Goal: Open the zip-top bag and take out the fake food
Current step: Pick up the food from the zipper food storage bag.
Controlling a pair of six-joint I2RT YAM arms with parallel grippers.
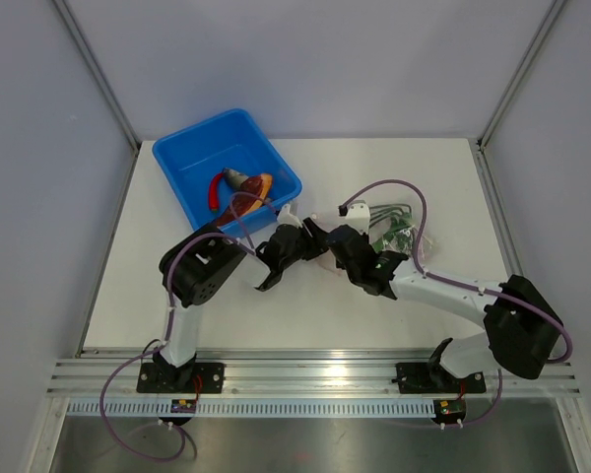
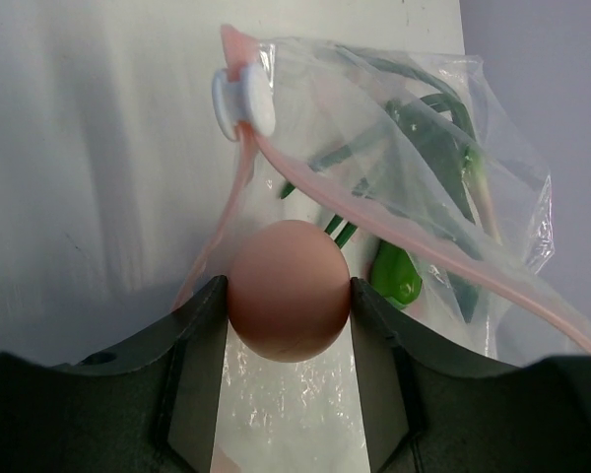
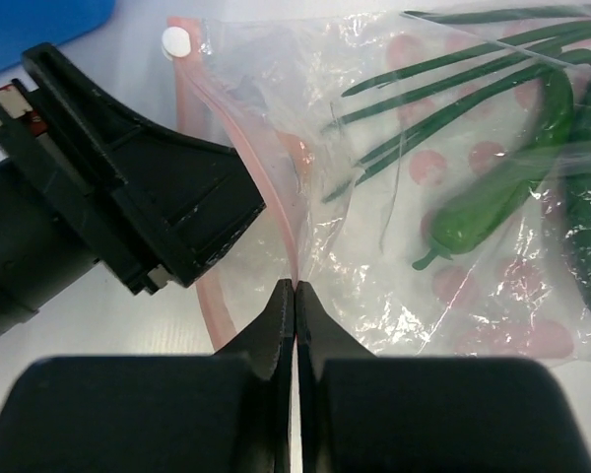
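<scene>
The zip-top bag [image 1: 399, 235] lies on the white table right of centre, clear and crinkly, with a pink zip strip [image 3: 276, 187] and a white slider [image 2: 244, 99]. Fake food shows inside it: green onions [image 3: 453, 89] and a green pepper [image 3: 478, 219]. My left gripper [image 2: 289, 296] is shut on a pinkish-tan toy egg [image 2: 289, 281] at the bag's open mouth, with plastic lying beneath it. My right gripper [image 3: 295, 286] is shut on the zip-strip edge of the bag, right beside the left gripper's black body [image 3: 128, 197].
A blue plastic tub [image 1: 192, 158] stands at the back left, holding a red chili, a grey-brown fish and an orange piece [image 1: 242, 185]. Both arms meet at mid-table [image 1: 315, 241]. Grey walls enclose the table on three sides.
</scene>
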